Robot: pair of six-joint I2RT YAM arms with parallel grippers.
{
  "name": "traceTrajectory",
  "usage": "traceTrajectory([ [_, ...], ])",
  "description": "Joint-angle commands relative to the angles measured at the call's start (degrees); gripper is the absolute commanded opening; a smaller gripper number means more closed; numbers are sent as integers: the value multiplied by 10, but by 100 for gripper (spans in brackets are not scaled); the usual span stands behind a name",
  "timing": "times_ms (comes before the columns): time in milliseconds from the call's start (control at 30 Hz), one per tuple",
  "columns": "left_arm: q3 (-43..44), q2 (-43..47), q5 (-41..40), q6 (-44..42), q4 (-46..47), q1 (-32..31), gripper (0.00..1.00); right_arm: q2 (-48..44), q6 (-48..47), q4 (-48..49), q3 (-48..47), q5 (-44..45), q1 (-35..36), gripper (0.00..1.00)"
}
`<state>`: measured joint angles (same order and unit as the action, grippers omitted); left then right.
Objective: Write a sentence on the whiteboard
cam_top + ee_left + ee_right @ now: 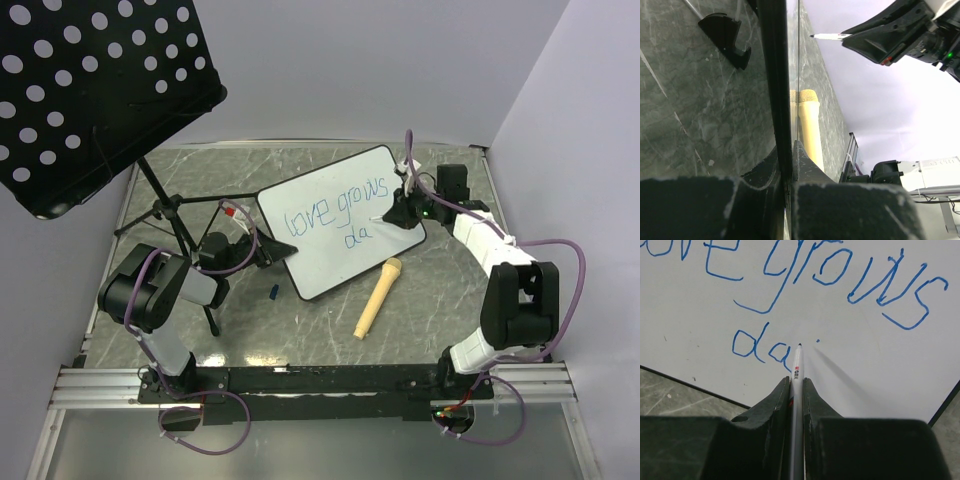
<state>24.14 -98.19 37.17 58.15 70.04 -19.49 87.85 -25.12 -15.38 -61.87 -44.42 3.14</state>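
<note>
The whiteboard (335, 235) is propped tilted on the table, with my left gripper (266, 253) shut on its left edge. In the left wrist view the jaws (790, 152) clamp the board's black rim (776, 75) edge-on. The sentence (335, 215) reads "love grows" in blue, with "da" (751, 346) on a second line. My right gripper (797, 382) is shut on a white marker (798, 362). The marker's tip sits a little off the board surface just right of the "a". From above, the right gripper (397, 214) is at the board's right side.
A yellow microphone-shaped object (377, 298) lies in front of the board. A small blue cap (273, 292) lies near its lower left corner. A black perforated music-stand panel (90, 90) on a tripod (180, 235) overhangs the back left, behind the left arm.
</note>
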Motion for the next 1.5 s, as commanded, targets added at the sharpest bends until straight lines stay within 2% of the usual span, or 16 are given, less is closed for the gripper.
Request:
traceTrajectory([
  [0,15,30,26,-31,114,-4,1,23,-12,-4,-7,-3,5,0],
  [933,15,36,26,-37,106,-4,1,43,-4,0,-24,47,-1,0],
  [1467,21,34,27,-36,104,-4,1,43,-13,-13,-20,36,-10,0],
])
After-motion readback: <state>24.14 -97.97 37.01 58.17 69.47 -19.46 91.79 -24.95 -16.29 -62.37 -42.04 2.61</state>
